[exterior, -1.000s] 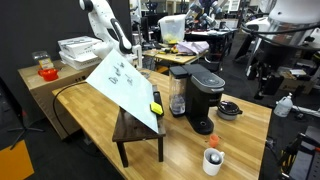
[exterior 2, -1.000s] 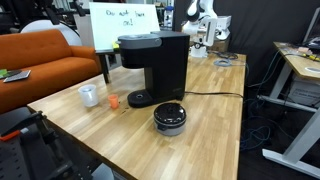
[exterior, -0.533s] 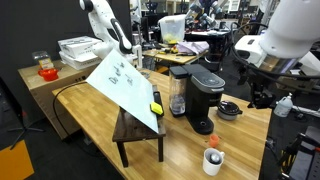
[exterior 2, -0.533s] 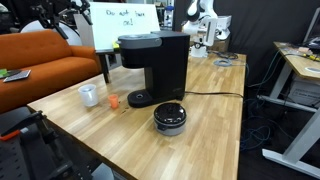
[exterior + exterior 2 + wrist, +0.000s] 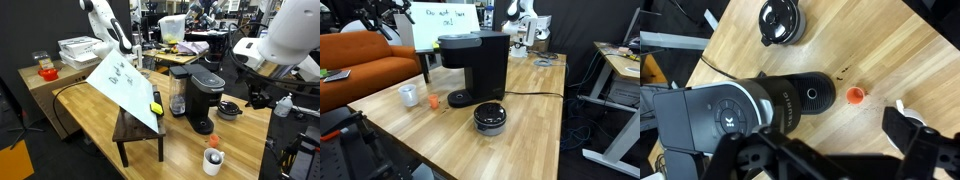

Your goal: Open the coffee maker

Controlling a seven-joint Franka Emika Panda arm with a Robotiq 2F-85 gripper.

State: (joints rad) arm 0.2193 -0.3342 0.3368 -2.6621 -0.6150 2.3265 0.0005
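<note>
The black coffee maker (image 5: 200, 92) stands on the wooden table with its top lid down; it also shows in the other exterior view (image 5: 475, 62). In the wrist view I look down on its lid and buttons (image 5: 725, 115) and its round base. My gripper (image 5: 835, 155) is open and empty. It hovers above the table beside the machine's front and touches nothing. In an exterior view the gripper (image 5: 258, 95) hangs off the white arm, to the right of the machine and apart from it.
A small black round dish (image 5: 490, 117) lies on the table near the machine (image 5: 780, 20). A white cup (image 5: 409, 95) and an orange cap (image 5: 854, 96) sit in front of it. A tilted whiteboard (image 5: 122, 82) stands on a stool. Table edges are close.
The white arm has come down and leftward into the exterior view, closer to the coffee maker. The coffee maker and the other things have not moved.
</note>
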